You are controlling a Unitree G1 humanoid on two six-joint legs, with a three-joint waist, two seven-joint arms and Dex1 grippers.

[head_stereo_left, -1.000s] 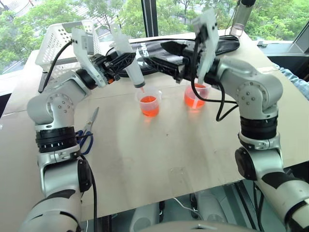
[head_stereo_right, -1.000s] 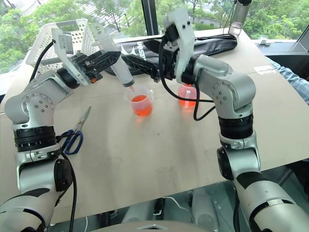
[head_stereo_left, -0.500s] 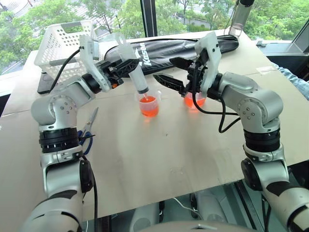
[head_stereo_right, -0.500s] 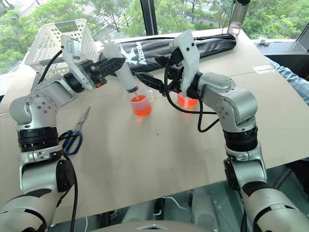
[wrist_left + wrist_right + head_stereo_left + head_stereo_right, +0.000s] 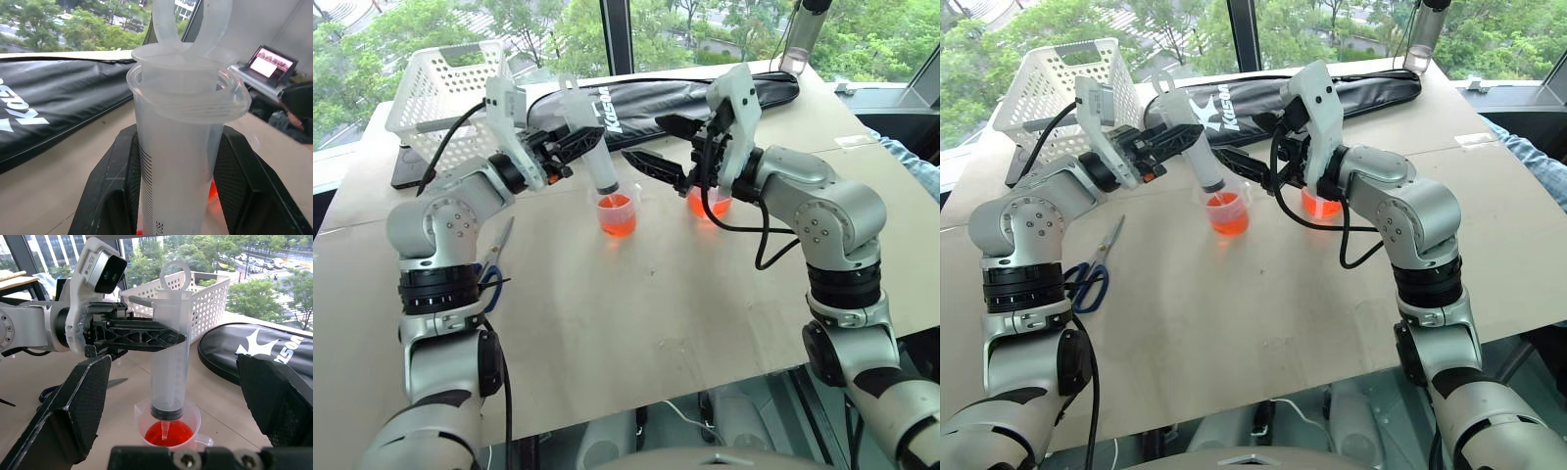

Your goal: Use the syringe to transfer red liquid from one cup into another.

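Two clear plastic cups stand on the counter (image 5: 636,323), both holding red liquid (image 5: 618,215): the smaller measuring cup (image 5: 616,212) just left of centre in the head views, and the larger beaker (image 5: 710,205) to its right, partly hidden behind the right arm. One syringe (image 5: 589,152) is in play, one pair of scissors (image 5: 489,266) with blue handles lies at centre left of the frame, one white perforated basket (image 5: 435,88) sits at upper left, and one long black bag (image 5: 646,98) stretches across the top, behind the cups.

The left gripper (image 5: 570,149) has its two black fingers (image 5: 110,196) closed on the syringe barrel, one on each side of it; in the left wrist view the clear barrel with its printed scale rises between them, the flange and white plunger ring above the grip. The syringe stands tilted, top leaning toward upper left, and its tip reaches down into the mouth of the smaller cup, just above the liquid, as the right wrist view shows; the plunger seal sits low in the barrel, near the tip.

The right gripper (image 5: 656,147) hangs just right of the syringe with its fingers (image 5: 73,416) spread wide and holding nothing. In the right wrist view the syringe and the small cup lie between these open fingers but apart from both.
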